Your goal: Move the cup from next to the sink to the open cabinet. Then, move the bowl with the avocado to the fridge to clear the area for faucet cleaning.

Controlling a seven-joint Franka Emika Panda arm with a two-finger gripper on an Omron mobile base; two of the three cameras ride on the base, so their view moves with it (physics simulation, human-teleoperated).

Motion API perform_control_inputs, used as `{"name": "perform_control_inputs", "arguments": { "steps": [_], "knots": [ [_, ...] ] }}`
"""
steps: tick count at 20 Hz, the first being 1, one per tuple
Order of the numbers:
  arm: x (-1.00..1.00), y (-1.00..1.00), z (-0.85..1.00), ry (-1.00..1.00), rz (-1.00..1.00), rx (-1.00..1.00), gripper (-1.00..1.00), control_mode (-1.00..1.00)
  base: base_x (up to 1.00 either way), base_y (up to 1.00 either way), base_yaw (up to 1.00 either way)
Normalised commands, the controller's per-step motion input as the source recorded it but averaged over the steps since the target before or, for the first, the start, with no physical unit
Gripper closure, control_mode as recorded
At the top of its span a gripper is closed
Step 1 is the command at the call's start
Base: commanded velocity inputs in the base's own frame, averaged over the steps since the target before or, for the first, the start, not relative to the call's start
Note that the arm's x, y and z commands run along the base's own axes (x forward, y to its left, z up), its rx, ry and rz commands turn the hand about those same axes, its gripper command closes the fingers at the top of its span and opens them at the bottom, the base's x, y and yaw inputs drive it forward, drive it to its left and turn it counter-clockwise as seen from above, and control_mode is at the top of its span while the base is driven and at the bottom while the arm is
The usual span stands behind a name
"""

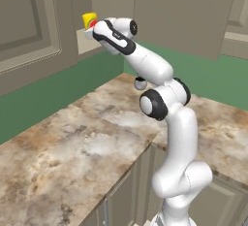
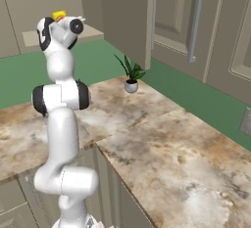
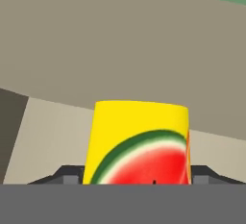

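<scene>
At the open cabinet (image 1: 97, 36), the one cup (image 3: 138, 143) sits between the tips of the single claw (image 3: 138, 182), which looks clamped on it though its tips are mostly hidden, so release and the whole bowl-to-fridge move remain; one plant (image 2: 130, 75) stands on the desk (image 1: 87, 142) below.

A mottled brown and cream stone countertop (image 1: 72, 157) wraps around an inside corner and runs off along both walls. Behind it, a plain green wall band (image 2: 98, 60) fills the space between the counter and the upper cupboards. A small potted plant with thin dark green leaves in a round grey-white pot (image 2: 131, 78) stands on the counter near the corner. Below the counter's front edge sit beige base cabinet fronts (image 1: 123, 196). A pale grey wall outlet plate (image 2: 245, 122) is set into the green wall at far right.
</scene>
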Motion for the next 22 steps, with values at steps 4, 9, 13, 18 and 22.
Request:
{"name": "perform_control_inputs", "arguments": {
  "steps": [4,9,13,18,22],
  "knots": [
    [-0.21,-0.04,0.00,0.00,0.00,0.00,-1.00,-1.00,0.00,0.00,0.00],
    [-0.53,-0.18,-0.04,0.00,0.00,0.00,-1.00,-1.00,0.00,0.00,0.00],
    [-0.53,-0.19,-0.16,0.00,0.00,0.00,-1.00,-1.00,0.00,0.00,0.00],
    [-0.94,-0.58,-0.29,0.00,-0.02,0.02,-1.00,-1.00,0.00,0.00,0.00],
    [-1.00,-0.88,-0.39,0.00,-0.04,0.05,-1.00,-1.00,0.00,0.00,0.00]
  ]
}}
